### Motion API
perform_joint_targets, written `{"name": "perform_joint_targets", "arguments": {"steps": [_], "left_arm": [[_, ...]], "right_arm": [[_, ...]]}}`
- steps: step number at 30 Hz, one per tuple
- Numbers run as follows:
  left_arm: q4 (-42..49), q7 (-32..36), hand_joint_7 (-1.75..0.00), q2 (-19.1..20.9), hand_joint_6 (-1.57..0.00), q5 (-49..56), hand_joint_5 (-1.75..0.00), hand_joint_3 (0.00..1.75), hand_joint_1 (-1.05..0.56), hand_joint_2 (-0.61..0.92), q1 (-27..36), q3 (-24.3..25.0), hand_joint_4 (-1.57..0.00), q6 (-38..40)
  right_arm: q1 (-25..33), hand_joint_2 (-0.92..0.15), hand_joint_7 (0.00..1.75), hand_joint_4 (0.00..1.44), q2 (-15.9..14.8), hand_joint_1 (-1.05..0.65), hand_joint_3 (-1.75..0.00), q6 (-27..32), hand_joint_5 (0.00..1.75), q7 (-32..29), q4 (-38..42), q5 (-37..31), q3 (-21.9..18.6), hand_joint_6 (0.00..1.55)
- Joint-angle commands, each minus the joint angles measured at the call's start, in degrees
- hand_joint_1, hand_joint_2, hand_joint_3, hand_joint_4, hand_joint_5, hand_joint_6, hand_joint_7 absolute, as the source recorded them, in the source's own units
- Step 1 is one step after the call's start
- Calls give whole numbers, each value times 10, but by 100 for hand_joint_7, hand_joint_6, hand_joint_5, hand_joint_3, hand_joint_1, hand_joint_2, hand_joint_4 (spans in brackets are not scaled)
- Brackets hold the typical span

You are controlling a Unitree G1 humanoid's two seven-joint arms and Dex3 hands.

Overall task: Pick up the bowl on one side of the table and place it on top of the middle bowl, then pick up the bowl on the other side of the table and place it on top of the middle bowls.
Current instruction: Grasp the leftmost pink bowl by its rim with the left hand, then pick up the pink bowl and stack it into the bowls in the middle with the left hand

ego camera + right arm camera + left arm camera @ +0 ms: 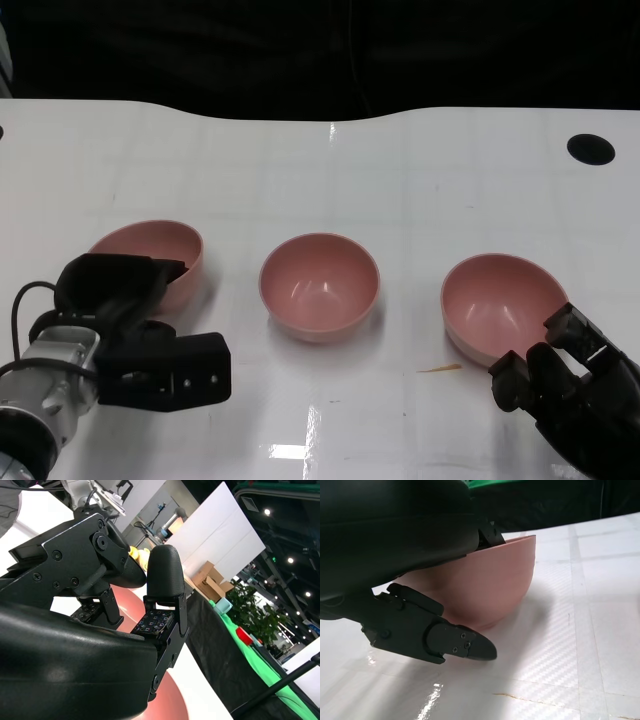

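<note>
left hand (130, 330) closing on left bowl (150, 255) rim | right hand (570, 385) grasp unclear | bowls pink, glossy

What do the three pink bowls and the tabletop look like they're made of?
The left bowl, middle bowl and right bowl look like smooth plastic or melamine, though glazed ceramic is possible: uniform pink with soft interior highlights. The table appears to be glossy white laminate or film; it mirrors the lights and shows a fine woven pattern in the left wrist view.

White gridded counter (420, 180) with a black round hole (590, 149), dark backdrop behind. Hall beyond had ceiling spotlights (267, 512), white partition (225, 540), cardboard boxes (207, 582), green plant (255, 612).
</note>
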Motion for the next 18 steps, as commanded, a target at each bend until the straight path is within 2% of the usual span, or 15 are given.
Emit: {"name": "perform_joint_targets", "arguments": {"steps": [1,2,3,4,5,6,8,11,18], "left_arm": [[26,32,-11,-1,-111,-19,-80,14,-12,92,1,5,-92,-23],[31,39,-49,-2,-104,-23,-126,15,-9,92,1,6,-80,-29],[35,44,-101,-2,-84,-26,-155,16,-7,92,0,5,-72,-33],[34,56,-120,-1,-76,-30,-164,17,-7,92,1,6,-70,-46],[34,66,-152,1,-65,-33,-170,22,-4,92,3,6,-73,-57],[31,72,-163,2,-60,-34,-172,23,-3,91,4,7,-74,-63],[29,78,-172,3,-53,-35,-174,24,-3,90,4,7,-72,-68],[-2,57,-174,15,-52,-35,-175,24,-2,90,1,5,-73,-71],[-139,12,-175,57,-47,-22,-175,20,-6,89,5,8,-68,-70]], "right_arm": [[2,-55,142,87,-3,-10,-114,-2,162,0,-3,3,-4,81],[2,-55,141,87,-4,-10,-114,-1,162,0,-4,3,-4,81],[2,-55,141,88,-4,-10,-113,0,161,-1,-4,3,-4,82],[2,-55,141,88,-5,-10,-113,0,160,-1,-4,3,-4,82],[2,-55,141,88,-5,-11,-113,0,160,-2,-5,3,-4,82],[2,-55,141,88,-5,-11,-113,0,160,-3,-6,2,-4,82],[2,-55,141,89,-6,-11,-113,0,160,-4,-6,0,-4,82],[3,-54,141,89,-6,-10,-113,8,160,-16,-11,2,-6,83],[-2,-55,145,86,-13,-10,-117,9,165,-7,0,4,-8,80]]}}
